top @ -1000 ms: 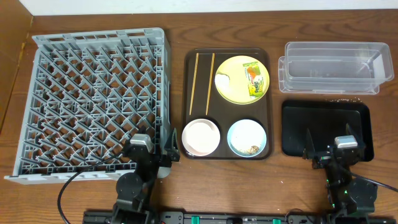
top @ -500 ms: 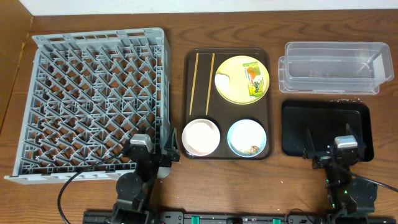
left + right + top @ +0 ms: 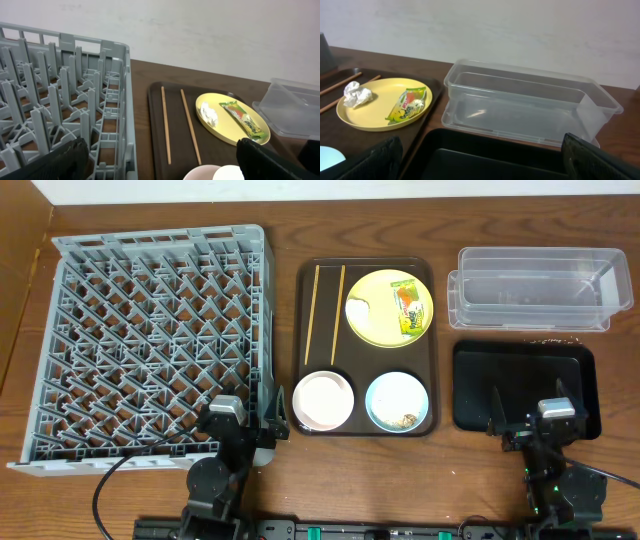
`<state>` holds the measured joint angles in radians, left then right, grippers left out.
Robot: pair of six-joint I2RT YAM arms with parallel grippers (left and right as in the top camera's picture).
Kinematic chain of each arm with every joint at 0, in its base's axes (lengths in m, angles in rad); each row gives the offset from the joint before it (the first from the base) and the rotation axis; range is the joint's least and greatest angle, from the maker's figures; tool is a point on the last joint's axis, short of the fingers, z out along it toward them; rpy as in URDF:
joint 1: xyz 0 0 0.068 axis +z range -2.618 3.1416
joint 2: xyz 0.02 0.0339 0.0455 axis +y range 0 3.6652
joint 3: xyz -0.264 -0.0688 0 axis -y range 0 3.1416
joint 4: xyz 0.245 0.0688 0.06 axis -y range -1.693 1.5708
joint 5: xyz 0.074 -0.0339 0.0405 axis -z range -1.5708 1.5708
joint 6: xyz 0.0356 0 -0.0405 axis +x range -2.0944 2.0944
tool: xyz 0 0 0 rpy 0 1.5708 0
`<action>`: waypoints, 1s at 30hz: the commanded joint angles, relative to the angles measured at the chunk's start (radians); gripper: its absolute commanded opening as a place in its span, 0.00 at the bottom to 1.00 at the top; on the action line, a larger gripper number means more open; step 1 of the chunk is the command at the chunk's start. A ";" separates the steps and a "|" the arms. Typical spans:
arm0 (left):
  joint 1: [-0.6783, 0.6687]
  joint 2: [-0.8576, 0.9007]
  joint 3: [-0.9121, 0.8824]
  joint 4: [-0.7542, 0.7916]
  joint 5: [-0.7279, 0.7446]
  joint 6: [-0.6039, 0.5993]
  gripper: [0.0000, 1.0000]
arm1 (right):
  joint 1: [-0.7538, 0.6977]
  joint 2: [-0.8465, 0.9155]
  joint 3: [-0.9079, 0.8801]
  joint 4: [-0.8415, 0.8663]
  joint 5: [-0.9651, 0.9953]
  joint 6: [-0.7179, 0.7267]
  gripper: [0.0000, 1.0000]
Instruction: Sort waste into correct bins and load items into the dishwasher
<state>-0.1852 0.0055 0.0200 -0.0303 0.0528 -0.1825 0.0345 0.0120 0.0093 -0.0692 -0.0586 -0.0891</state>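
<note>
A grey dish rack (image 3: pixel 150 350) stands at the left. A brown tray (image 3: pixel 327 330) holds two chopsticks (image 3: pixel 312 310), a yellow plate (image 3: pixel 385 330) with crumpled paper (image 3: pixel 358 307) and a green wrapper (image 3: pixel 407 310), a white bowl (image 3: pixel 323 400) and a blue bowl (image 3: pixel 399 402) with a food scrap. My left gripper (image 3: pixel 240 422) is open and empty at the rack's near right corner (image 3: pixel 160 162). My right gripper (image 3: pixel 535 415) is open and empty over the near edge of the black bin (image 3: pixel 525 375), which also shows in the right wrist view (image 3: pixel 485 155).
A clear plastic bin (image 3: pixel 535 288) sits behind the black bin at the back right (image 3: pixel 530 105). The rack's tall wall (image 3: pixel 117 115) rises just left of the tray. The table's front edge is close behind both grippers.
</note>
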 commanded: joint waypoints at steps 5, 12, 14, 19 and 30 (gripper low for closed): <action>-0.003 -0.002 -0.016 -0.036 -0.005 0.003 0.95 | -0.008 -0.005 -0.004 -0.001 0.002 -0.010 0.99; -0.003 -0.002 -0.016 -0.036 -0.005 0.002 0.95 | -0.008 -0.005 -0.004 -0.001 0.002 -0.009 0.99; -0.003 -0.002 -0.016 -0.036 -0.005 0.002 0.95 | -0.008 -0.005 -0.004 -0.001 0.002 -0.010 0.99; -0.003 -0.002 -0.016 -0.036 -0.005 0.002 0.95 | -0.008 -0.005 -0.004 0.003 -0.011 -0.008 0.99; -0.003 -0.002 -0.016 -0.036 -0.005 0.003 0.95 | -0.008 0.091 0.210 -0.156 -0.284 0.163 0.99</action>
<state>-0.1852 0.0055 0.0200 -0.0303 0.0525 -0.1825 0.0345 0.0414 0.0834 -0.1642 -0.2726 0.0177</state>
